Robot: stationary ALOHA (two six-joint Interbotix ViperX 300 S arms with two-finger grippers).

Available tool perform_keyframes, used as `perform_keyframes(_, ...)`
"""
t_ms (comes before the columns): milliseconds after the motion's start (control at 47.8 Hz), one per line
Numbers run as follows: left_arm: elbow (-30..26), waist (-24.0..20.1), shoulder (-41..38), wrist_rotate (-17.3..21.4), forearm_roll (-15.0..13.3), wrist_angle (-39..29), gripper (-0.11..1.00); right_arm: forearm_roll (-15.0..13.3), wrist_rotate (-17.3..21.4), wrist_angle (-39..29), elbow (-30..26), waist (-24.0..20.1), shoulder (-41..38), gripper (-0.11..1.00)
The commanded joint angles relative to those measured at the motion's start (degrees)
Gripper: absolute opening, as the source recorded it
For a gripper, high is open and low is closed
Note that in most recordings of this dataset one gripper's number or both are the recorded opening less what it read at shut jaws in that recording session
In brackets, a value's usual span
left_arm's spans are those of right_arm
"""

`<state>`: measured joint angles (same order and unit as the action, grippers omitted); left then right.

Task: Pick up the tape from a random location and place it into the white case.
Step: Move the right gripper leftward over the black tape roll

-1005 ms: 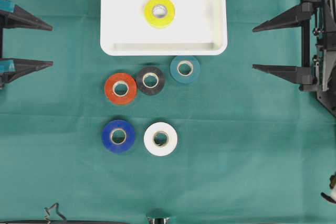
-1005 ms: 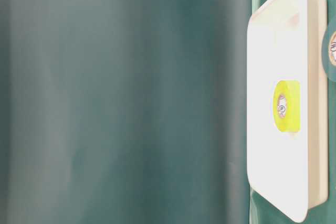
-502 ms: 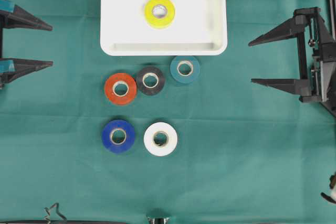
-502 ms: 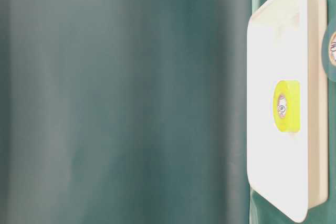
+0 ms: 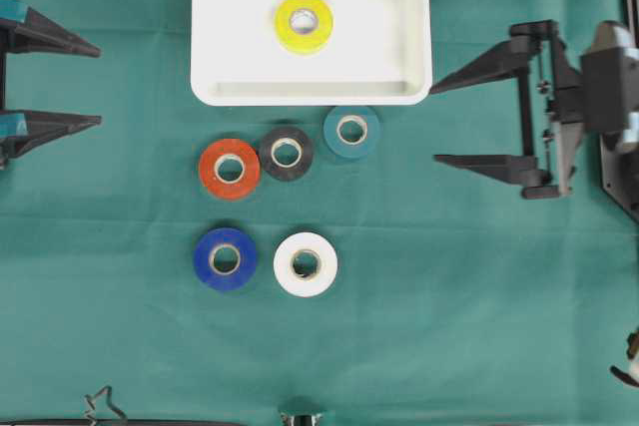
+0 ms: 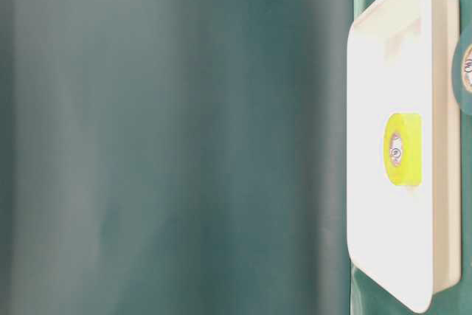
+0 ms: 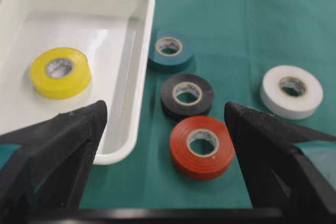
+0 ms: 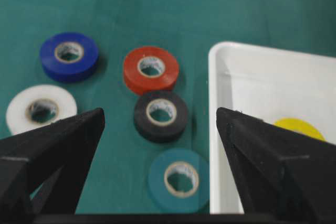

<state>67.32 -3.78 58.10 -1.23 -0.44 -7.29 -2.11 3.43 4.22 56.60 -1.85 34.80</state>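
Overhead exterior: both hands, left and right, fingers apart, empty; yellow tape in white case.

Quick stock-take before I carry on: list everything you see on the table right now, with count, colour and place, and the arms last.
white case: 1, white, top centre of the overhead view
yellow tape: 1, yellow, lying flat inside the white case
teal tape: 1, teal, just below the case's lower right rim
black tape: 1, black, left of the teal tape
red tape: 1, red-orange, beside the black tape
blue tape: 1, blue, below the red tape
white tape: 1, white, right of the blue tape
green cloth: 1, covering the table
left gripper: open, left edge
right gripper: open, right of the case
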Motion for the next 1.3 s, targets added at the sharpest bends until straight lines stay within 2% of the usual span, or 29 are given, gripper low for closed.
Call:
perform_keyframes(0,-0.7,0.6,-0.6,-0.1,0.0,0.6,0.98,0.1,0.0,1.5,-3.9,0.0,-2.9,0.91)
perform_keyframes(398,-0.6,0.8,-0.7,-0.2,-0.1,1.3,0.98,0.1,-0.1,3.6,-16.3,0.2,-17.4,0.91)
perform_keyframes(753,-0.5,0.8,-0.7,-0.4,-0.1,1.3,0.98,0.1,-0.2,1.9,-29.1,0.2,-28.8,0.91)
perform_keyframes(858,-0.4,0.8,-0.7,-0.4,0.0,1.4,0.98,0.0,-0.2,0.0,-30.9,0.4,-30.2,0.91)
perform_keyframes(1109,-0.4,0.8,-0.8,-0.4,0.0,1.4,0.98,0.3,0.4,-2.7,-31.2,0.4,-30.4,0.91)
perform_keyframes(1277,-0.4,0.8,-0.8,-0.4,0.0,1.3,0.98,0.4,2.8,-9.6,-32.4,0.4,-30.7,0.91)
